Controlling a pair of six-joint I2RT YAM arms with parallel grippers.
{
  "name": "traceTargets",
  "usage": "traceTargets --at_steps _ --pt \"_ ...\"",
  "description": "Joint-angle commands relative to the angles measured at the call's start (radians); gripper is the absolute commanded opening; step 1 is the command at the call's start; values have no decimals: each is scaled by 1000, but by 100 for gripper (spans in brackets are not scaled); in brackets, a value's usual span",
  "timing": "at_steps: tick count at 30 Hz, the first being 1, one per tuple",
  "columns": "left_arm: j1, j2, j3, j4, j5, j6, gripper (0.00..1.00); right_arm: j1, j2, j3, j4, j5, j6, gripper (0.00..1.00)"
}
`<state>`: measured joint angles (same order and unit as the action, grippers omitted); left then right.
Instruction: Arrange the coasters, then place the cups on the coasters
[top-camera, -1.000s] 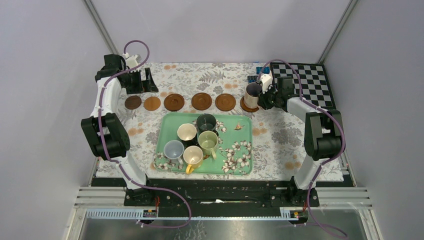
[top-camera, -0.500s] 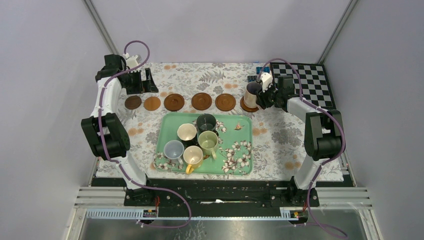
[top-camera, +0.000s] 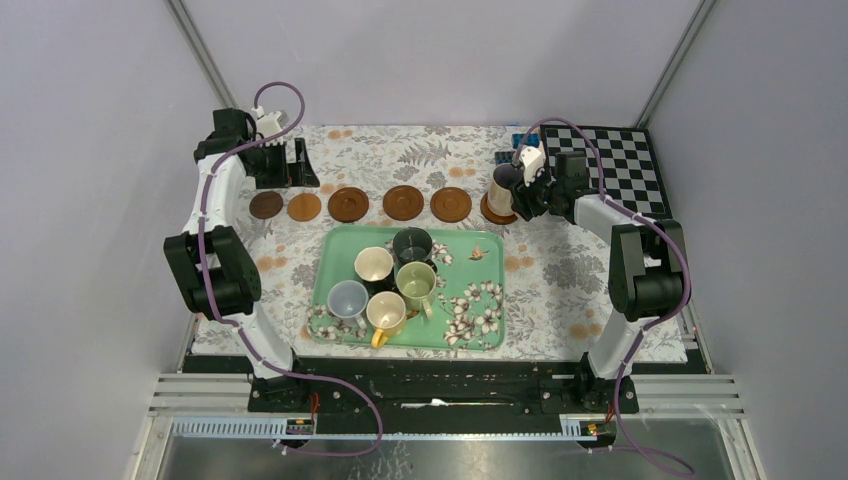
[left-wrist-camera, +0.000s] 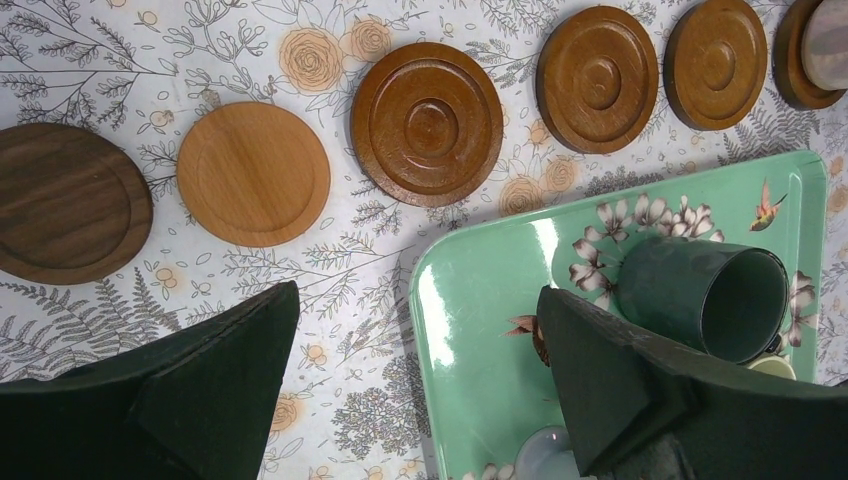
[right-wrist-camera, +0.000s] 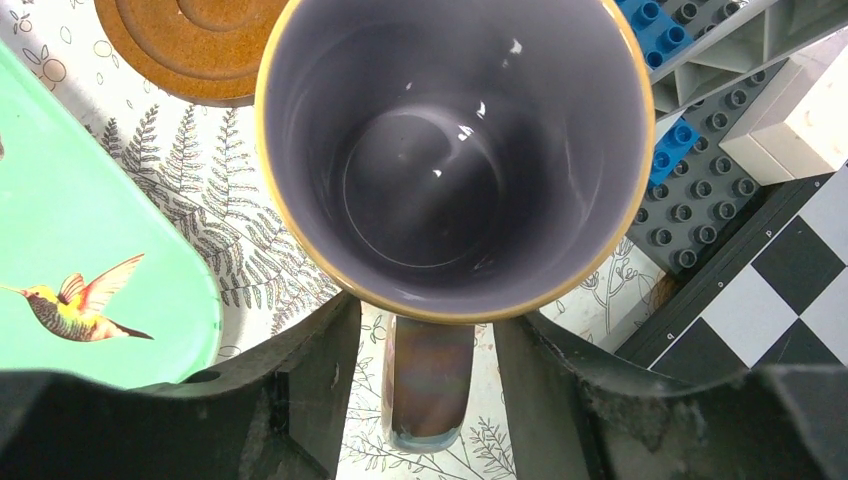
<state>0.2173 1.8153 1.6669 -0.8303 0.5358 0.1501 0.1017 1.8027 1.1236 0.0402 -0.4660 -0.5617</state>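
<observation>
Six brown coasters lie in a row behind the tray, from the darkest (top-camera: 266, 204) at the left to the rightmost coaster (top-camera: 492, 213). On that last one stands the pinkish-beige cup (top-camera: 505, 185) with its purple inside (right-wrist-camera: 450, 150). My right gripper (right-wrist-camera: 425, 330) is open, a finger on each side of the cup's handle (right-wrist-camera: 428, 390) with gaps showing. In the tray are the cream (top-camera: 373, 264), dark green (top-camera: 411, 243), olive (top-camera: 416, 282), pale blue (top-camera: 347, 298) and yellow (top-camera: 385, 312) cups. My left gripper (left-wrist-camera: 417, 300) hangs open and empty above the left end of the coaster row.
The green floral tray (top-camera: 330, 240) fills the middle of the flowered cloth. A checkerboard (top-camera: 610, 165) and blue and grey toy bricks (right-wrist-camera: 690, 190) lie just behind and right of the pinkish-beige cup. Another coaster (right-wrist-camera: 190, 45) sits close on that cup's left.
My right gripper's jaws have spread apart off the cup's handle. The cup stays standing on the rightmost coaster. The left arm has barely shifted.
</observation>
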Motion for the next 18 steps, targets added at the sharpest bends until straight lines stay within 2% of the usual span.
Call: traceTargets --at_steps 1,13,16,18 --pt "-8 -49 34 2 -5 29 99 -5 -25 0 14 -26 -22 58" --pt "-13 -48 39 0 -28 26 99 -5 -11 -18 76 -3 -40 53" --pt "-14 -47 43 -1 -22 26 99 -5 -14 -24 73 -13 -47 54" --pt "-17 -43 56 -13 -10 34 99 -5 -21 -25 63 -24 -49 58"
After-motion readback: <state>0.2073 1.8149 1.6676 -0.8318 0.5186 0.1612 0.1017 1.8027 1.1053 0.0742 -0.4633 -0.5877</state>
